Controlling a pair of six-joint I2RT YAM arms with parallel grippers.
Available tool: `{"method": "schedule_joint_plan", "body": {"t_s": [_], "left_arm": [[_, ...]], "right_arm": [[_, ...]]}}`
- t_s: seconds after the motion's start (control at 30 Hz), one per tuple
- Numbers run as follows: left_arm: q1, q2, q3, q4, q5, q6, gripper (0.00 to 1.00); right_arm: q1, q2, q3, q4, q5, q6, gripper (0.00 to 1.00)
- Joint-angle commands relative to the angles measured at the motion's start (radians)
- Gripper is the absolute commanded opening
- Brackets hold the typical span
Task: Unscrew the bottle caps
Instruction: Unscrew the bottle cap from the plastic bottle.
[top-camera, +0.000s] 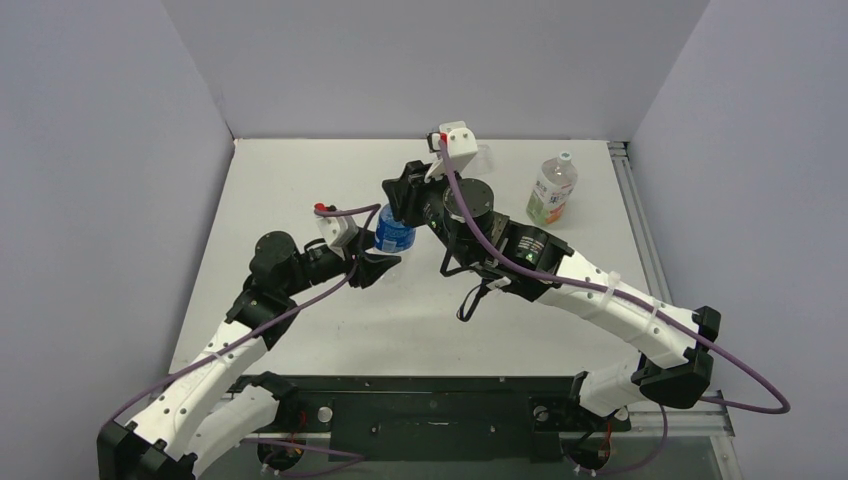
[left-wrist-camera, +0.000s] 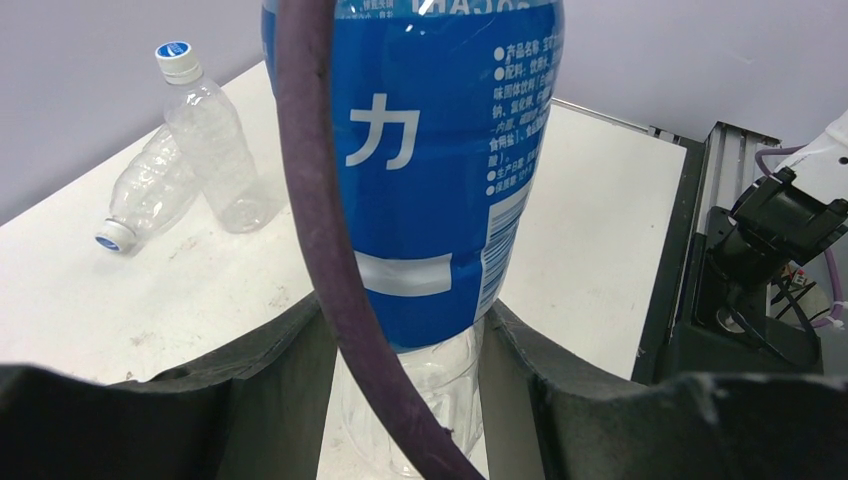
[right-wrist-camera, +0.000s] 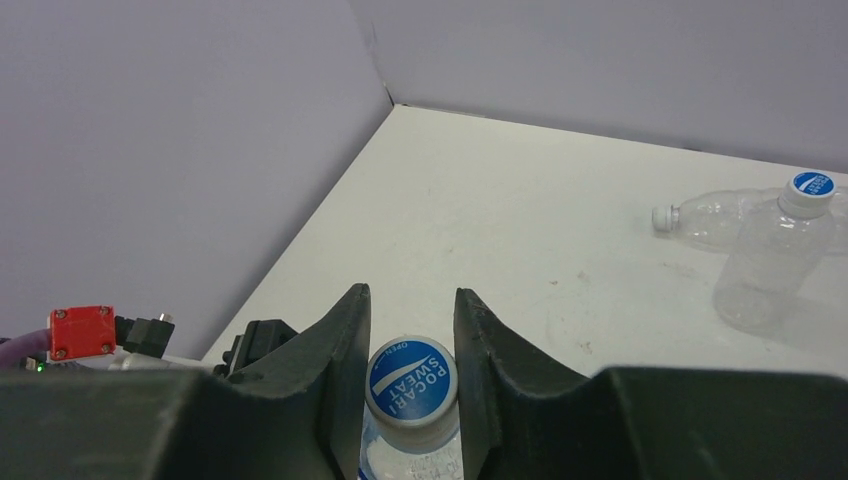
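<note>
Where lilac walls (top-camera: 420, 70) meet, the white table (top-camera: 290, 170) is scuffed; bottles (top-camera: 551, 190) dot it.

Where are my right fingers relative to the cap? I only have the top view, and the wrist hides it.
Observer: The right gripper is shut on the blue cap, one finger on each side.
Operator: And where does the left one grip?
Observer: The left gripper clamps the blue-labelled bottle low, at the clear part under the label.
Operator: Anything hidden behind the right wrist?
Observer: Yes: an upright plain bottle and a plain bottle lying on its side, both with caps on.
</note>
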Motion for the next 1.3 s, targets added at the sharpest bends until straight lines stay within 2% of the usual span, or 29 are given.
{"method": "schedule_joint_plan", "body": {"t_s": [0.0, 0.1, 0.17, 0.23, 0.27, 0.4, 0.5, 0.67, 0.73, 0.8, 0.87, 0.93, 1.0, 1.1, 1.2, 1.27], "left_arm": [[-0.005, -0.015, 0.006, -0.031, -0.149, 0.031, 0.09], [-0.005, -0.011, 0.016, -0.021, -0.166, 0.023, 0.09], [-0.005, -0.009, 0.023, -0.016, -0.173, 0.019, 0.09], [-0.005, -0.006, 0.026, -0.015, -0.174, 0.017, 0.09], [-0.005, -0.005, 0.026, -0.015, -0.173, 0.014, 0.09], [-0.005, -0.005, 0.026, -0.015, -0.176, 0.012, 0.09], [-0.005, -0.006, 0.028, -0.016, -0.178, 0.010, 0.09], [-0.004, -0.006, 0.029, -0.019, -0.178, 0.007, 0.09], [-0.005, -0.006, 0.029, -0.019, -0.176, 0.005, 0.09], [-0.003, -0.006, 0.028, -0.018, -0.169, -0.002, 0.09], [-0.003, -0.009, 0.029, -0.013, -0.146, -0.012, 0.09], [-0.002, -0.014, 0.036, -0.006, -0.100, -0.031, 0.09], [0.000, -0.019, 0.050, -0.001, -0.016, -0.059, 0.08], [0.009, -0.024, 0.067, 0.027, 0.120, -0.162, 0.07], [0.011, -0.026, 0.080, 0.049, 0.254, -0.237, 0.07], [0.011, -0.027, 0.086, 0.057, 0.310, -0.264, 0.06]], "right_arm": [[-0.002, -0.005, 0.039, 0.023, 0.015, -0.004, 0.16], [-0.004, -0.005, 0.037, 0.009, 0.006, 0.001, 0.15], [-0.004, -0.007, 0.030, -0.001, -0.002, 0.004, 0.40], [-0.004, -0.016, 0.016, 0.000, -0.004, 0.008, 0.51], [-0.004, -0.019, 0.010, 0.007, -0.004, 0.010, 0.52], [-0.004, -0.036, -0.022, 0.022, -0.001, 0.013, 0.45], [-0.004, -0.044, -0.032, 0.029, 0.000, 0.015, 0.31], [-0.004, -0.042, -0.039, 0.022, 0.000, 0.014, 0.21], [-0.006, -0.052, -0.050, 0.027, 0.006, 0.014, 0.09], [-0.010, -0.060, -0.057, 0.032, 0.003, 0.012, 0.02], [-0.017, -0.073, -0.066, 0.042, -0.016, 0.001, 0.00], [-0.037, -0.103, -0.096, 0.077, -0.101, -0.027, 0.00], [-0.068, -0.148, -0.148, 0.143, -0.255, -0.051, 0.00], [-0.119, -0.215, -0.232, 0.265, -0.568, -0.061, 0.00], [-0.169, -0.255, -0.252, 0.324, -0.794, -0.036, 0.00], [-0.176, -0.266, -0.253, 0.326, -0.876, -0.033, 0.00]]}}
